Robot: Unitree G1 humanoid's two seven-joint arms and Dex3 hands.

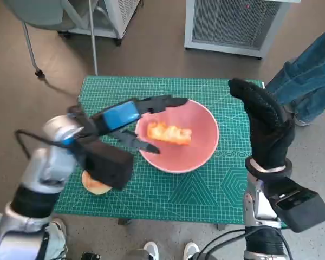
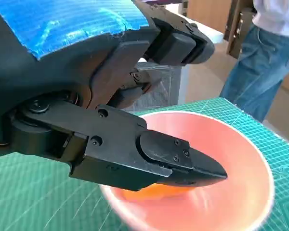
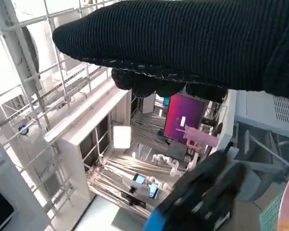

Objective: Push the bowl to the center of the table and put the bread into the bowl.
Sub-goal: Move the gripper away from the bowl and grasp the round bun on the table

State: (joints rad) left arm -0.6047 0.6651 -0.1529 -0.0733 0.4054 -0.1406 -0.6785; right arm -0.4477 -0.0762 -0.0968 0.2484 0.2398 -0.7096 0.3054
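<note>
A pink bowl (image 1: 197,145) sits near the middle of the green mat, and an orange piece of bread (image 1: 169,133) lies inside it. My left hand (image 1: 131,120) hovers at the bowl's left rim with its fingers spread over the rim and nothing in them. In the left wrist view the black fingers (image 2: 164,156) reach over the bowl (image 2: 231,159), with the bread (image 2: 151,191) showing just below them. My right hand (image 1: 265,122) is raised beside the bowl's right side, fingers extended, holding nothing. In the right wrist view the glove (image 3: 192,43) faces the room.
A second round bun (image 1: 95,186) lies on the green cutting mat (image 1: 200,195) near its front left corner, partly under my left wrist. A person's legs in jeans (image 1: 309,81) stand at the table's far right. A chair leg and white cabinets stand beyond the table.
</note>
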